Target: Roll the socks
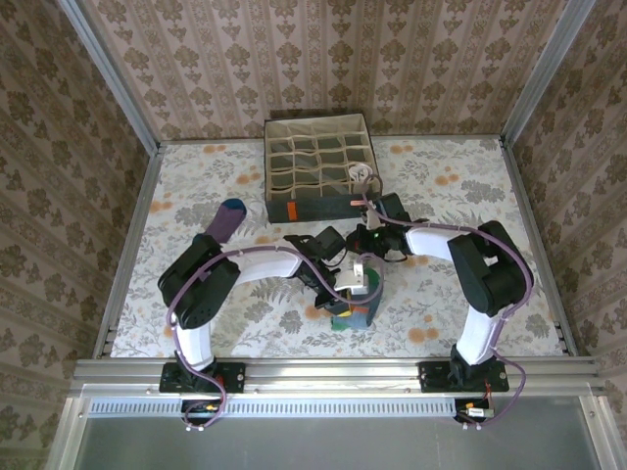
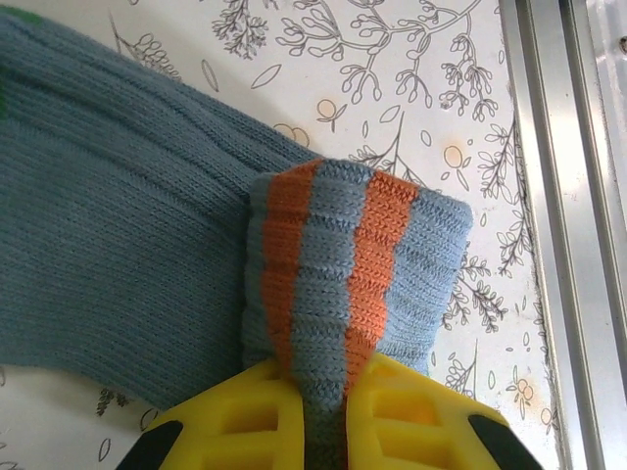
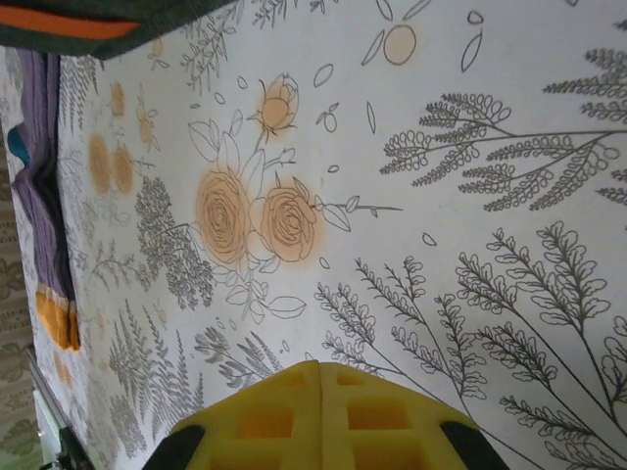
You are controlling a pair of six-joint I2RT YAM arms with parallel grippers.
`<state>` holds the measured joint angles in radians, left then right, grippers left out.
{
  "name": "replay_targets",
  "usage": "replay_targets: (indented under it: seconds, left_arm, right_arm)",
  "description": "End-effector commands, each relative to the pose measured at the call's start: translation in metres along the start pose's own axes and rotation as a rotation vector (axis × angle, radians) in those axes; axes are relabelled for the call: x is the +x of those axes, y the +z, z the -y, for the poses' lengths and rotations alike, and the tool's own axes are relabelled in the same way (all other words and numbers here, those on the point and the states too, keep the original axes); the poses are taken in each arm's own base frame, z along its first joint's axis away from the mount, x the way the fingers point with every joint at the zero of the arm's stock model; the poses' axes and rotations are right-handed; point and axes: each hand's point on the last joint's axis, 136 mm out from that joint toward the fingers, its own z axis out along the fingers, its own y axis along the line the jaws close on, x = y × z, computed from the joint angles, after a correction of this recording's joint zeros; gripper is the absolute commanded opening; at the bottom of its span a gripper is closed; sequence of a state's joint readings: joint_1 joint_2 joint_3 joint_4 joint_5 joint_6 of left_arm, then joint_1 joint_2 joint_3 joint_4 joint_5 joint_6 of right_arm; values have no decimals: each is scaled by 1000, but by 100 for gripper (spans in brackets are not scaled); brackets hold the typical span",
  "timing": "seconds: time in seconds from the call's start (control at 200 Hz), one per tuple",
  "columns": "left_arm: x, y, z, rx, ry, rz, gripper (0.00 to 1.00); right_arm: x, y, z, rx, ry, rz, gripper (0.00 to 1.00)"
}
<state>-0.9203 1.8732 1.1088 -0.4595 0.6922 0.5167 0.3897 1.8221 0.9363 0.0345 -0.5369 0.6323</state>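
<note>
A grey-blue sock (image 2: pixel 118 245) lies on the flowered tablecloth, its orange-striped cuff (image 2: pixel 353 255) folded up. My left gripper (image 2: pixel 328 377) is shut on that cuff, the yellow fingers (image 2: pixel 235 421) pinching the fabric between them. From above, the left gripper (image 1: pixel 351 299) stands over this sock (image 1: pixel 351 318) near the front middle of the table. My right gripper (image 3: pixel 320 367) is shut with nothing between its fingers, hovering over bare cloth; from above it (image 1: pixel 370 238) sits just in front of the box. A purple sock (image 1: pixel 227 217) with a blue toe lies at the left, and in the right wrist view the purple sock (image 3: pixel 44 196) runs along the left edge.
A grey fabric box (image 1: pixel 318 157) with many compartments stands at the back middle, a white striped sock (image 1: pixel 362 179) in one of its front cells. A metal rail (image 2: pixel 558 196) runs along the table's near edge. Both arms cross the middle of the table.
</note>
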Motion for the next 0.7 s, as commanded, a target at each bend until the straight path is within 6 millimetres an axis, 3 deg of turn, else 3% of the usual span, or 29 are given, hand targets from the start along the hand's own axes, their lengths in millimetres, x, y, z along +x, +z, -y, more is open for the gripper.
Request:
replay_targets:
  seconds: [0.0,0.115,0.22,0.33,0.615,0.695]
  left_arm:
    - [20,7,-3,35,-98,-68,0]
    - [25,7,-10,7,-138,-75,0]
    - [23,3,-12,-14,-156,-68,0]
    - [26,-3,-16,-57,-170,-92,0]
    - [29,-8,-12,-98,-176,-71,0]
    - [27,-8,-13,-104,-171,-62,0]
  right_arm:
    - [6,1,5,-18,-12,-32,0]
    - [2,-15,9,16,11,1,7]
    - [3,-32,10,77,-4,17,30]
    - [10,-48,17,154,-1,14,41]
    - [54,-83,40,258,79,36,54]
    - [68,-83,47,267,96,23,57]
